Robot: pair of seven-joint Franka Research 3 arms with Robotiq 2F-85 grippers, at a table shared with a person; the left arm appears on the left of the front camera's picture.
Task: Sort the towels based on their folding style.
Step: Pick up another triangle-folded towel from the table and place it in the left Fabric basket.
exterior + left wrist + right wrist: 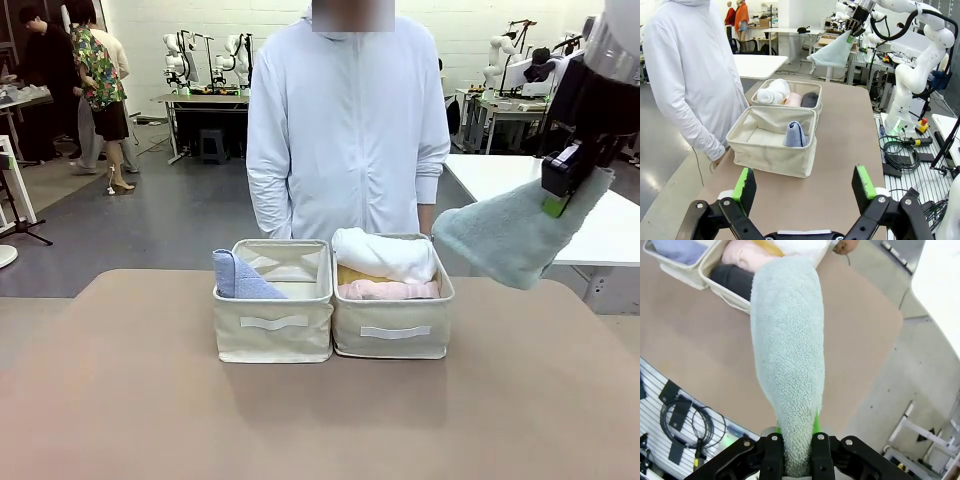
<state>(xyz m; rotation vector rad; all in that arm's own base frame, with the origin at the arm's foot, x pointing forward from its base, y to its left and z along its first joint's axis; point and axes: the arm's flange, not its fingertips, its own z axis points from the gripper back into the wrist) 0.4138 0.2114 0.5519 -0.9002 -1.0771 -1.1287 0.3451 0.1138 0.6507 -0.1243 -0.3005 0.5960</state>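
Note:
My right gripper [556, 190] is shut on the narrow end of a grey-green cone towel [515, 238], held in the air to the right of the baskets; the same gripper [795, 432] pinches that towel [787, 360] in the right wrist view. A light blue cone towel [238, 276] lies in the left basket [273, 330]. The right basket [392, 335] holds rolled towels: white [385, 254], pink [388, 290], a yellow one [352, 274] underneath and a dark grey one [810, 99]. My left gripper [806, 185] is open and empty above the table's near side.
A person in a white jacket [347, 130] stands behind the baskets at the far edge. The brown table [300, 420] has free room in front of the baskets. Cables and a rack [905, 150] lie past the table's right side.

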